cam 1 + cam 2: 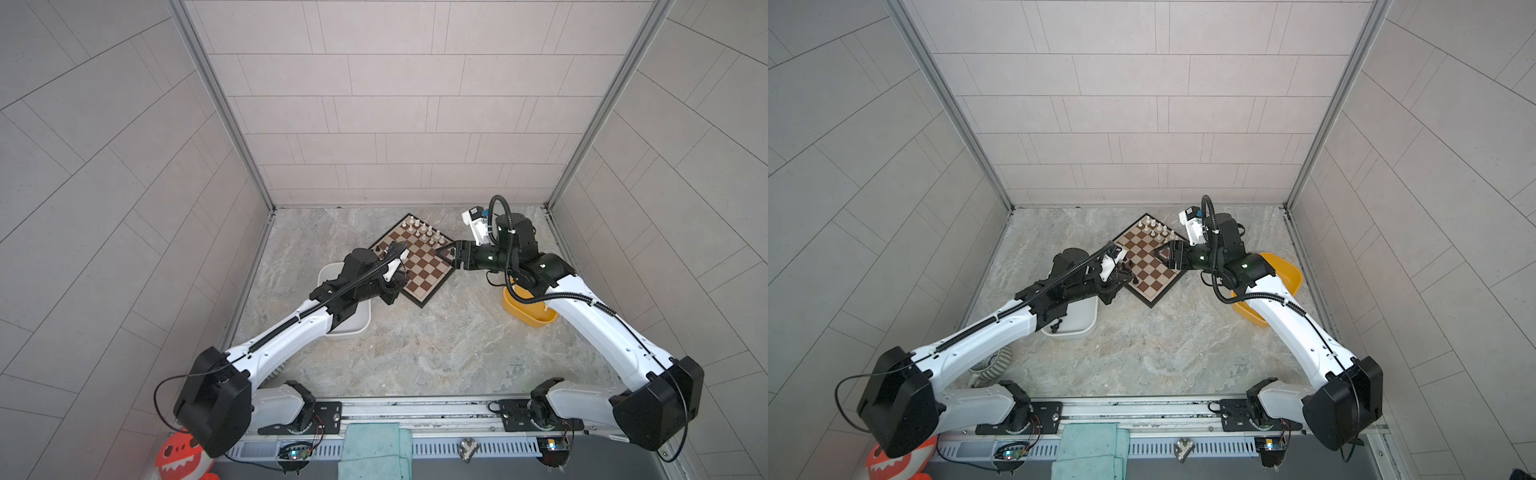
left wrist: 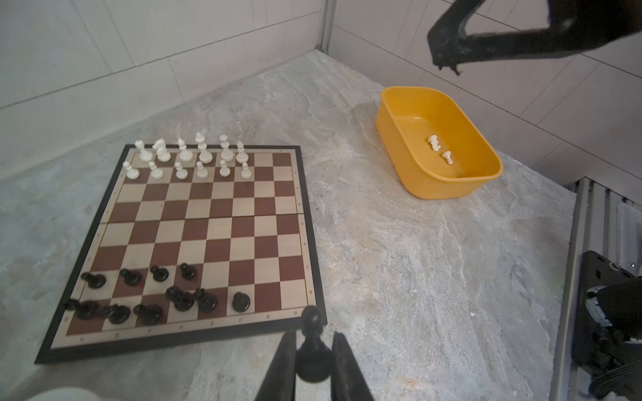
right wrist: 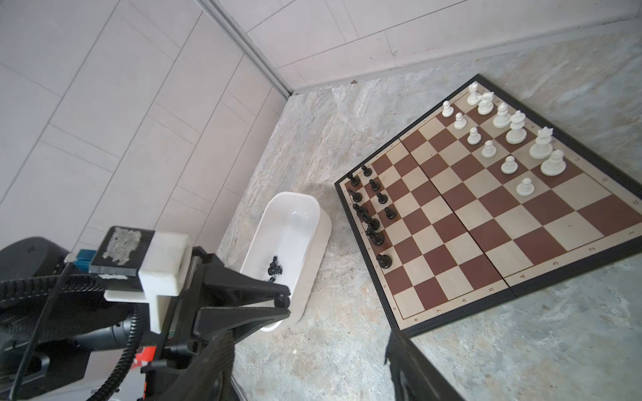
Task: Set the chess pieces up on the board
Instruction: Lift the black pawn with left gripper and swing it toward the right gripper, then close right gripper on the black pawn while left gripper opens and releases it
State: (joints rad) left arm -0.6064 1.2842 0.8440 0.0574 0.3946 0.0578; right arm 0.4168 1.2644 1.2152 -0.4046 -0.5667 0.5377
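Note:
The board (image 2: 222, 229) lies turned like a diamond at the back of the floor in both top views (image 1: 424, 270). Several white chess pieces (image 2: 205, 154) stand in its two far rows. Along the near edge several black ones (image 2: 207, 301) stand in two rows. My left gripper (image 2: 314, 335) hovers just off the board's near corner, shut on a black pawn (image 2: 312, 357) held upright. My right gripper (image 3: 309, 338) is open and empty, and hangs over the board's right edge (image 1: 442, 253).
A yellow tub (image 2: 434, 187) right of the board holds two white pieces (image 2: 439, 147). A white tub (image 3: 312, 222) left of the board, partly under my left arm, holds a few black pieces (image 3: 274, 269). Tiled walls close in the back and both sides.

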